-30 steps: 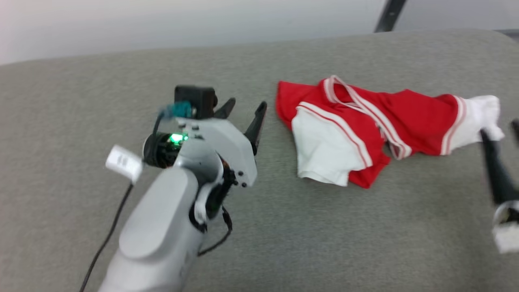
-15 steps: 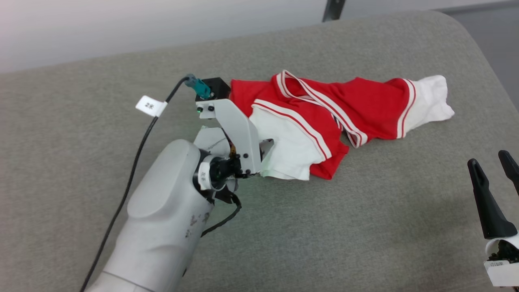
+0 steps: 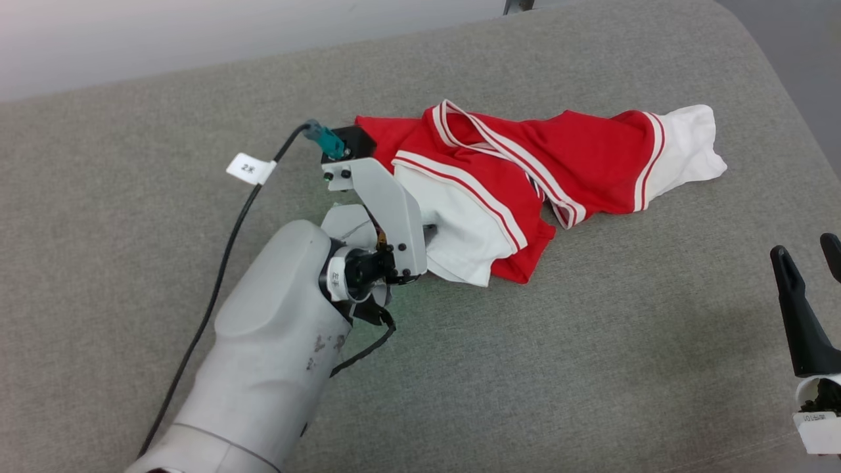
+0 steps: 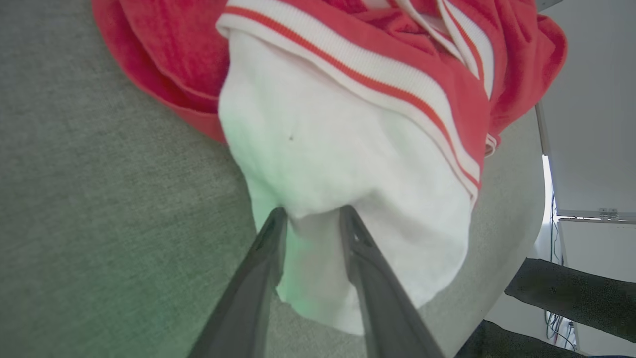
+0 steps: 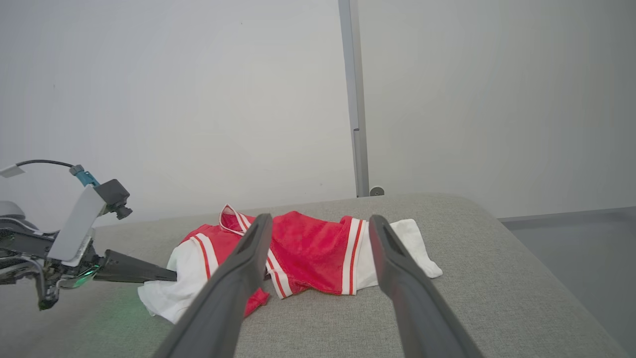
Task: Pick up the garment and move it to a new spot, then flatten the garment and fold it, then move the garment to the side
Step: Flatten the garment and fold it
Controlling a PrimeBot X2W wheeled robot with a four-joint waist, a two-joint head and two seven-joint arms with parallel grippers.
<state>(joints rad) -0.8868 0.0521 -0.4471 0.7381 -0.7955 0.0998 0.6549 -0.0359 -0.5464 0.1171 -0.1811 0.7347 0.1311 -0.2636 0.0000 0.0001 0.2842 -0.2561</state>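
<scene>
The garment lies crumpled on a grey padded surface, a red jersey with white sleeves and striped trim; its chest print is hidden. My left gripper is at the near white sleeve. In the left wrist view the two fingers of the left gripper are closing on a fold of that white sleeve. My right gripper stands open at the lower right, apart from the garment. In the right wrist view the right gripper holds nothing.
The padded surface curves down to a rounded edge on the right, with darker floor beyond. A black cable with a white tag runs along my left arm. A grey post stands against the wall behind.
The camera has shifted. My left gripper went from open beside the garment to closing on the near white sleeve. The right gripper drew back from the far sleeve.
</scene>
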